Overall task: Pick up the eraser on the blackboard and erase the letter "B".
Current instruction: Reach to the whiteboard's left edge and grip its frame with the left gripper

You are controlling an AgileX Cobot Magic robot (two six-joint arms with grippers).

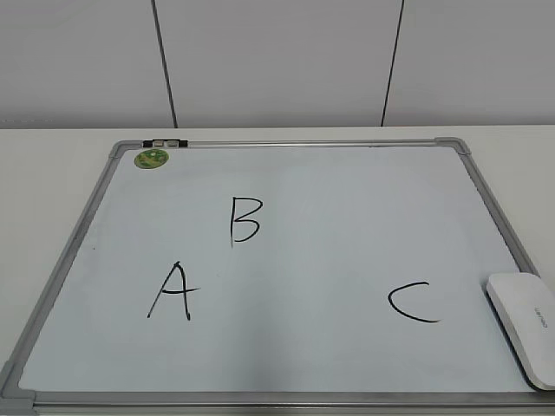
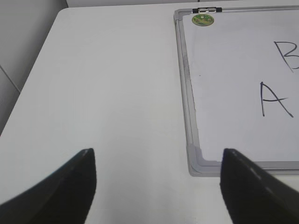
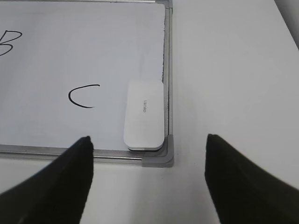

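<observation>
The blackboard [image 1: 347, 217] is a white dry-erase board with a grey frame, lying flat on the table. The letter "B" [image 1: 244, 220] is in black near its middle left, with "A" [image 1: 172, 292] below left and "C" [image 1: 412, 303] at lower right. The eraser [image 1: 525, 326] lies in the board's near right corner; it also shows in the right wrist view [image 3: 145, 115]. My right gripper [image 3: 148, 172] is open and empty, above the table just short of that corner. My left gripper [image 2: 159, 175] is open and empty by the board's near left corner [image 2: 198, 161].
A round green sticker [image 1: 151, 159] and a clip [image 1: 165, 142] sit at the board's far left corner. White table [image 2: 107, 93] surrounds the board. A panelled wall [image 1: 277, 61] stands behind.
</observation>
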